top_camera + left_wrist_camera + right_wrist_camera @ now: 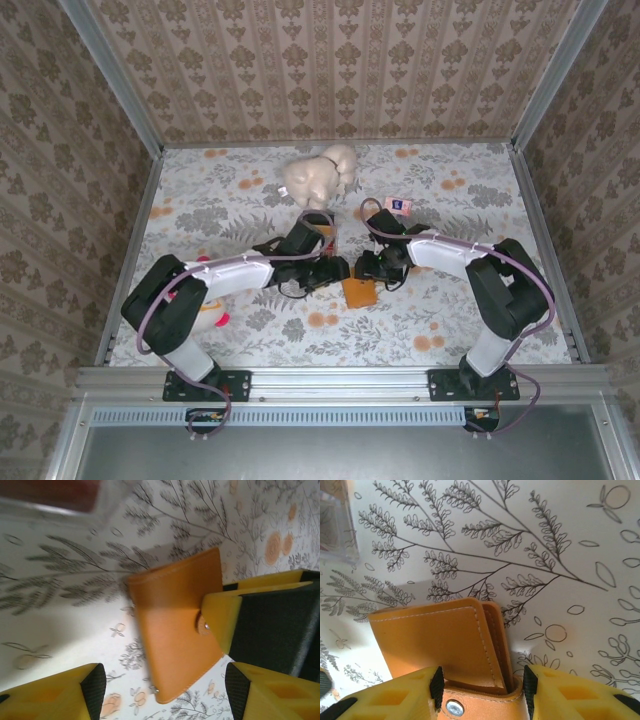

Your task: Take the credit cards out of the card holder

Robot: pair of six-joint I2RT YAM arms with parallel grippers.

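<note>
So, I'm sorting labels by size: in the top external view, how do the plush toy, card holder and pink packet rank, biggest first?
1. plush toy, clearly largest
2. card holder
3. pink packet, smallest

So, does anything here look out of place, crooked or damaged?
Nothing stands out. The card holder is folded and looks intact, with its snap end between the open right fingers. Nothing looks spilled or torn.

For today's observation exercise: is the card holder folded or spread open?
Folded: the card holder shows its tan outer cover, both flaps lying together.
</note>
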